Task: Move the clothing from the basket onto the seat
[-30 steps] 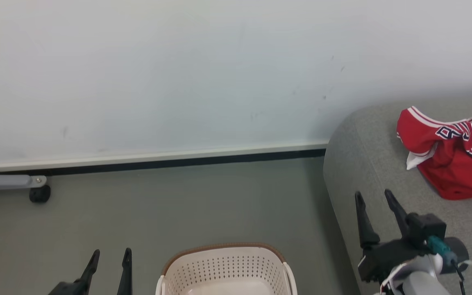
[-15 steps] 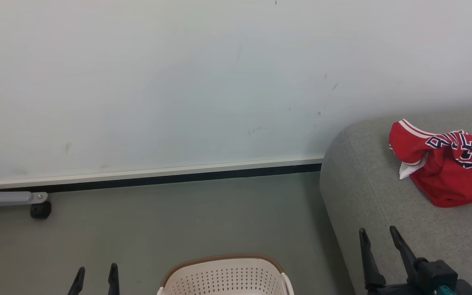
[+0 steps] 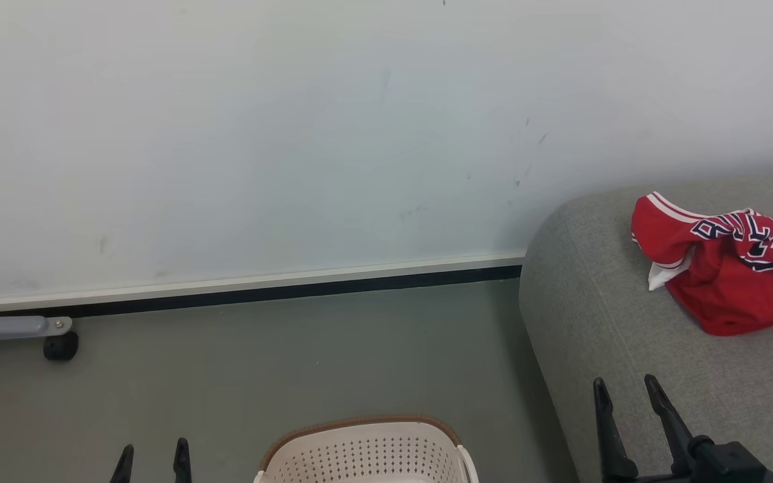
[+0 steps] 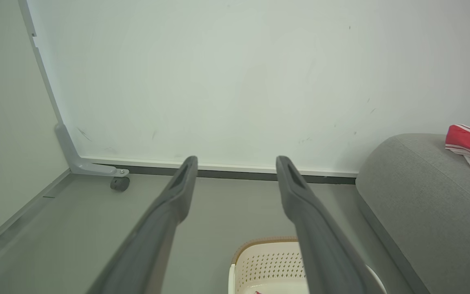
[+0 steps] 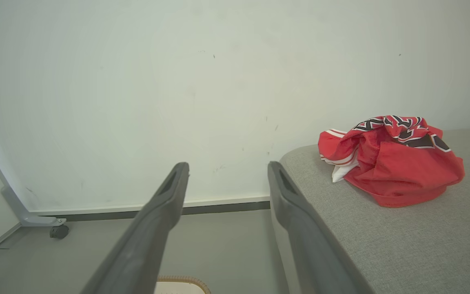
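Observation:
A crumpled red jersey (image 3: pixel 722 268) with white stripe trim and dark lettering lies on the light-grey sofa (image 3: pixel 614 349), also seen in the right wrist view as jersey (image 5: pixel 390 163) on sofa (image 5: pixel 382 249). The cream basket (image 3: pixel 359 453) with its brown rim stands on the floor at the bottom edge. In the left wrist view a sliver of red (image 4: pixel 257 292) shows inside the basket (image 4: pixel 267 265). My left gripper (image 3: pixel 153 448) is open left of the basket. My right gripper (image 3: pixel 625 384) is open over the sofa's front, well short of the jersey, holding nothing.
A pale wall with a dark baseboard (image 3: pixel 259 292) runs behind. A grey frame leg on a black caster (image 3: pixel 59 345) stands at the far left. Grey floor (image 3: pixel 292 362) lies between basket, wall and sofa.
The head camera has shifted, sliding the scene down and left. Both grippers have sunk lower in the picture, more than the scene did. The jersey stays put on the sofa.

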Tool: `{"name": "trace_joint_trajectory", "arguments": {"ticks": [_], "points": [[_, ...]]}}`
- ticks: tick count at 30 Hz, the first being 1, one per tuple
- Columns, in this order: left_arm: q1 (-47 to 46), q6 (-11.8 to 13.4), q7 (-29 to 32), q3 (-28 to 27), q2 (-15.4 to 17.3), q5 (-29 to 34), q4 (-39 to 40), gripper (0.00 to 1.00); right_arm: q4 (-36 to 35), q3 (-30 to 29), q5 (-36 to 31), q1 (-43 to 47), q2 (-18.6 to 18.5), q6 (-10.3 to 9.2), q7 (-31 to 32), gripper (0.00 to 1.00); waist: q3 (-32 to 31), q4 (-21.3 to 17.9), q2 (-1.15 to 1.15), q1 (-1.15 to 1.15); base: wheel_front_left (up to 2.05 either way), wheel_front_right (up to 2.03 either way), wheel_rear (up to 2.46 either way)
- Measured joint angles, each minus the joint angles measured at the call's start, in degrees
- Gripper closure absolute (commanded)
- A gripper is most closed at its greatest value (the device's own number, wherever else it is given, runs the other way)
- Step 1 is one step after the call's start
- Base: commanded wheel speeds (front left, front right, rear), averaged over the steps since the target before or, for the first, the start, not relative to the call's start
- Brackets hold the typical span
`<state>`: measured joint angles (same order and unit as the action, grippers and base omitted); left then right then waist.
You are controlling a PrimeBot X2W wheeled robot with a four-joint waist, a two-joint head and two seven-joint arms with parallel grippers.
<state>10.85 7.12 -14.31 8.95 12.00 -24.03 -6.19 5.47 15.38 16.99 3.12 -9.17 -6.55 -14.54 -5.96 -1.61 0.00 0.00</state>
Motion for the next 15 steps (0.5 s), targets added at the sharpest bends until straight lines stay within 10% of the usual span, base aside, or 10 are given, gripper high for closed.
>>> {"name": "trace_joint_trajectory", "arguments": {"ticks": [15], "points": [[0.34, 0.00, 0.00, -0.54, -0.33, 0.94, 0.64, 0.00, -1.98, -0.20, -0.63, 1.31, 0.12, -0.07, 0.00, 0.00, 0.16, 0.08, 0.00, 0.00, 0.00, 0.00, 0.00]]}}
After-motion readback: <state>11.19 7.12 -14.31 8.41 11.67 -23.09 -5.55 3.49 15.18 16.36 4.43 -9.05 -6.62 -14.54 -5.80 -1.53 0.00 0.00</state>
